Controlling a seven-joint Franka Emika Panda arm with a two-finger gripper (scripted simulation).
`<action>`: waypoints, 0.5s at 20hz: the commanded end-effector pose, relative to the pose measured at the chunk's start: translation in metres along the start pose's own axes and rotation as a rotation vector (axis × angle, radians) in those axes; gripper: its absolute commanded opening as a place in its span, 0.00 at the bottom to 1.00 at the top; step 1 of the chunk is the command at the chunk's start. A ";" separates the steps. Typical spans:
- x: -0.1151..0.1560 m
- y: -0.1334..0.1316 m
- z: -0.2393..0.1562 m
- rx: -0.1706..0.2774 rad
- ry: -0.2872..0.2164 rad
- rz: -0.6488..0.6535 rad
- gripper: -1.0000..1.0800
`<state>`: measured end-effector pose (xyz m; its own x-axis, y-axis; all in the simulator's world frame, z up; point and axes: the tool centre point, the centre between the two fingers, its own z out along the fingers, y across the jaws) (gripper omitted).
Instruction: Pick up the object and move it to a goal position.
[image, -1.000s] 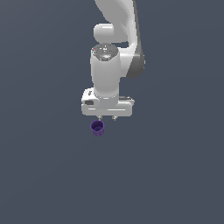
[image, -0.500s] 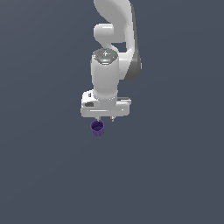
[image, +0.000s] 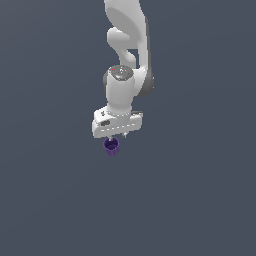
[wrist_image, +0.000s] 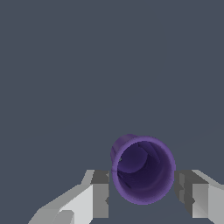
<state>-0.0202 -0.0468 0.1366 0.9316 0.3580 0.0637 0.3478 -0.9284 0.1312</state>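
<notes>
The object, a small purple cup (image: 111, 146), stands just under the white hand in the exterior view. In the wrist view the cup (wrist_image: 143, 169) shows its hollow top, with one finger (wrist_image: 99, 194) on one side and the other finger (wrist_image: 192, 192) on the opposite side. My gripper (image: 116, 137) straddles the cup from above. The pads sit very near the rim, and a thin gap shows on one side. In the wrist view the gripper (wrist_image: 142, 194) is open around the cup, and the fingertips are in plain sight on either side of the cup.
A plain dark grey surface (image: 200, 200) fills the scene on all sides. No other objects or edges show in either view.
The hand has dropped a little lower over the cup and shifted slightly to the exterior view's left. The cup has stayed in place.
</notes>
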 end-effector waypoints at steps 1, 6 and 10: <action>-0.009 -0.001 0.010 -0.016 0.009 -0.090 0.62; -0.023 -0.006 0.024 -0.036 0.025 -0.237 0.62; -0.032 -0.010 0.032 -0.045 0.034 -0.321 0.62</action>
<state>-0.0467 -0.0525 0.1047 0.7914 0.6094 0.0469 0.5922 -0.7836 0.1879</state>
